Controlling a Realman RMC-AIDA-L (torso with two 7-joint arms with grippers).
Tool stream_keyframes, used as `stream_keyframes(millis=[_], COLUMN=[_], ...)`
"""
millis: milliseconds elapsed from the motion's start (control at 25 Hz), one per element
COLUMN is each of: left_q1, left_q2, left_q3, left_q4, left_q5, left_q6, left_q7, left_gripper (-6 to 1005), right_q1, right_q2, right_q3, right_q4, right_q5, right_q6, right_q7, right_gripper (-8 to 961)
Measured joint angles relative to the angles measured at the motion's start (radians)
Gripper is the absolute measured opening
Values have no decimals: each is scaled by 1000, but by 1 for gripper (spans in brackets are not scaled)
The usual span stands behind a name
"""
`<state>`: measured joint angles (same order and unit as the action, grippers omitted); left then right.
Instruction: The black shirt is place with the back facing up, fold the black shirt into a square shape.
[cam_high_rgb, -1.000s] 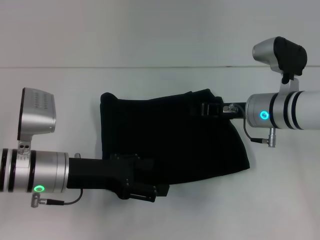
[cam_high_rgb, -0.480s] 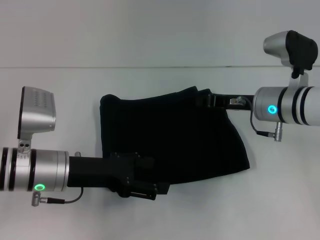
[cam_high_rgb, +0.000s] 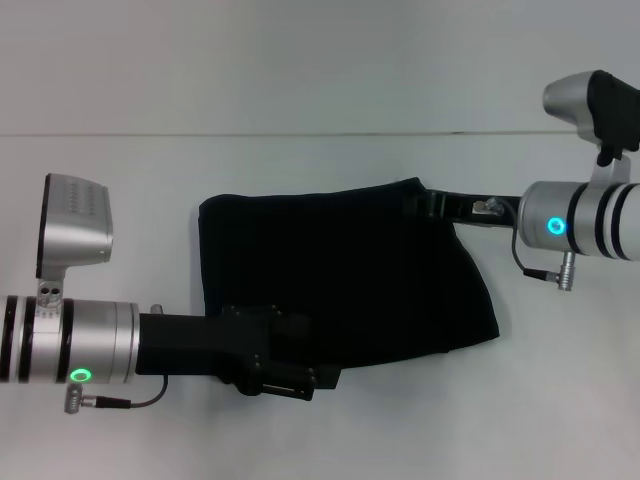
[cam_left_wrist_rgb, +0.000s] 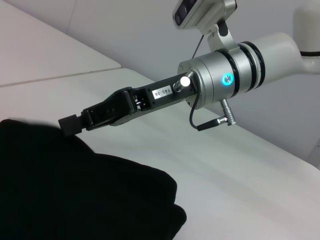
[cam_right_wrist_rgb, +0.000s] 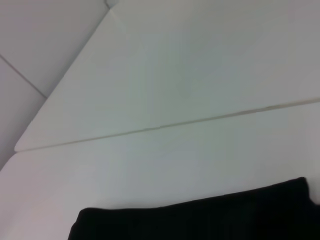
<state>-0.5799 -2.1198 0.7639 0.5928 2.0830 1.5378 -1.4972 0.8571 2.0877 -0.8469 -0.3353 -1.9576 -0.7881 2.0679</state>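
The black shirt (cam_high_rgb: 350, 270) lies folded into a wide block in the middle of the white table (cam_high_rgb: 330, 90). My left gripper (cam_high_rgb: 300, 385) sits low over the shirt's near edge, towards its left corner. My right gripper (cam_high_rgb: 412, 205) reaches in from the right and ends at the shirt's far right corner. In the left wrist view the right gripper (cam_left_wrist_rgb: 69, 125) hovers just above the edge of the black shirt (cam_left_wrist_rgb: 60, 185). The right wrist view shows only a strip of the black shirt (cam_right_wrist_rgb: 200, 220) and the table.
The white table (cam_right_wrist_rgb: 165, 100) spreads out bare on all sides of the shirt, with a thin seam line (cam_high_rgb: 300, 134) running across behind it. My two arm housings reach in from the left and right edges.
My right arm has pulled back to the right and slightly away, from over the shirt's far right corner to its edge. The corner now lies flatter. The left arm has not moved.
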Motion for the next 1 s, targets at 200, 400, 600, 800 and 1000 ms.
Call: stream_keyframes(millis=[200, 400, 600, 800, 1000], left_q1=[0, 0, 0, 0, 0], left_q2=[-2, -4, -5, -5, -5], left_q3=[0, 0, 0, 0, 0], left_q4=[-1, -1, -1, -1, -1], left_q5=[0, -3, -4, -5, -5], left_q6=[-2, -2, -2, -2, -6], left_q7=[0, 0, -1, -1, -1], left_gripper=[948, 949, 949, 948, 948], right_q1=[-30, -41, -48, -58, -61], right_q2=[-11, -58, -81, -87, -87], right_q3=[0, -26, -31, -31, -32], right_q4=[-21, -21, -24, -25, -20], right_q5=[17, -12, -80, -108, -108], right_q6=[-46, -162, -254, -272, -266], right_q7=[8, 108, 204, 223, 223], right_gripper=[100, 285, 496, 624, 621])
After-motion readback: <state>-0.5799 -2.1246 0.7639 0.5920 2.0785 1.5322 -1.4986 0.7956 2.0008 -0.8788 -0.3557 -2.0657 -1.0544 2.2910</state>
